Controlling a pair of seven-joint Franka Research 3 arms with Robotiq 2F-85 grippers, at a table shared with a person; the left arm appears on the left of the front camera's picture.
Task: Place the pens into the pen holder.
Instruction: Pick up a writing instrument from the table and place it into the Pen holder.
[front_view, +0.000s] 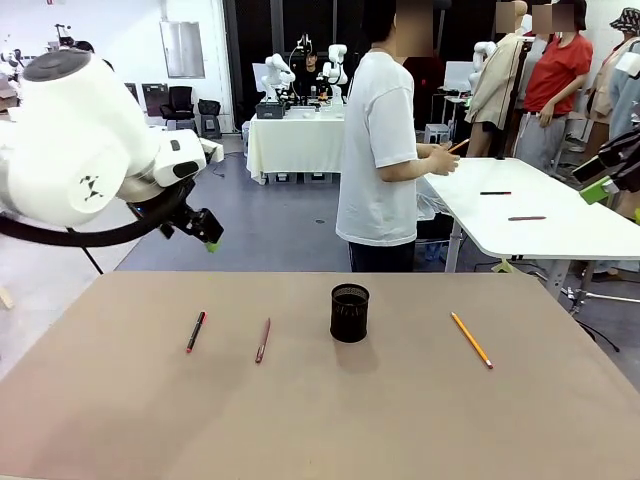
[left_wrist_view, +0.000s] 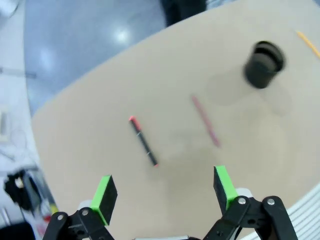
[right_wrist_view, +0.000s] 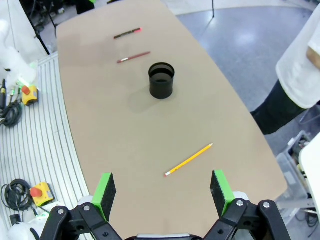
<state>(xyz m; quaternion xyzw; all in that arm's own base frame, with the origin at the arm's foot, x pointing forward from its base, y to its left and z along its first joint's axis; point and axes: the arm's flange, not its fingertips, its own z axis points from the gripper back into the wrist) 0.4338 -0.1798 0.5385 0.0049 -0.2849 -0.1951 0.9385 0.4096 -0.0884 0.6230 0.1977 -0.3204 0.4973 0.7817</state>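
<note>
Hovering L gripper (front_view: 205, 228): raised off the table (front_view: 320, 430), near its far-left edge in front view; jaws spread wide, green pads well apart in L wrist view, gripping nothing.
R gripper (right_wrist_view: 162, 187): high over table's right side; jaws spread wide too, gripping nothing.
Pen holder (front_view: 350, 312): black mesh cup, upright, abt mid-table, a bit toward the far side.
Black pen (front_view: 196, 331): red ends, flat on table, leftmost item, well apart from holder. L wrist view has it ahead of the pads, on the surface below.
Reddish-brown pen (front_view: 263, 340): flat on table, btwn black pen & holder, roughly parallel to black pen, touching neither.
Yellow pencil (front_view: 471, 340): flat on table, right of holder, well apart from it, lying at a slant. R wrist view: on the surface ahead of the pads (right_wrist_view: 104, 189), not touched.
Pens vs holder: all 3 outside it, on the tabletop.
Person (front_view: 378, 150): white tee, dark trousers, stands past far edge, side-on, hands toward a white table (front_view: 560, 230) at back right.
White table items: 2 thin pen-like sticks lying on it; colours hard to tell.
</note>
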